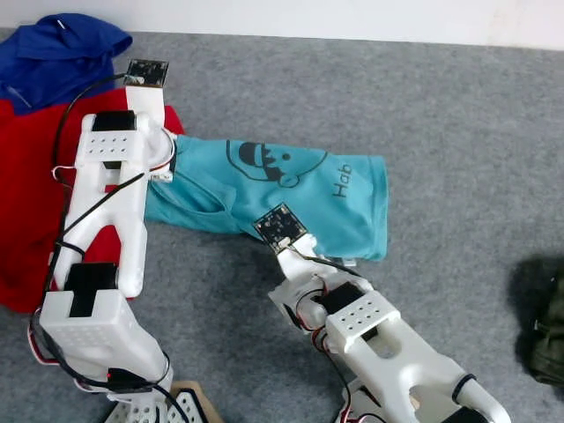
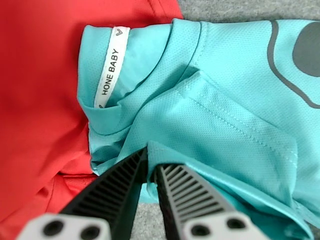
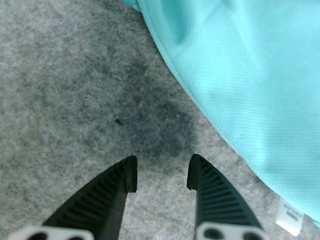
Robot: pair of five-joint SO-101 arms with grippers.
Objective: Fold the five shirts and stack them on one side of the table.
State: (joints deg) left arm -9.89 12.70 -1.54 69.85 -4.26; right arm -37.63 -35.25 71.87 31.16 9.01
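Teal shirt (image 1: 291, 189) mid-table, collar overlapping red shirt (image 1: 26, 220) at left, likely light and floppy; left gripper (image 2: 151, 159) clamped on a collar-side fold, right gripper (image 3: 162, 165) apart over carpet (image 3: 75, 100), best grabs the near hem.

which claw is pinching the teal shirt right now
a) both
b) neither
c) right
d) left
D: the left claw is shut on a fold of the teal shirt, while the right claw is open over the bare grey surface beside the shirt's edge.
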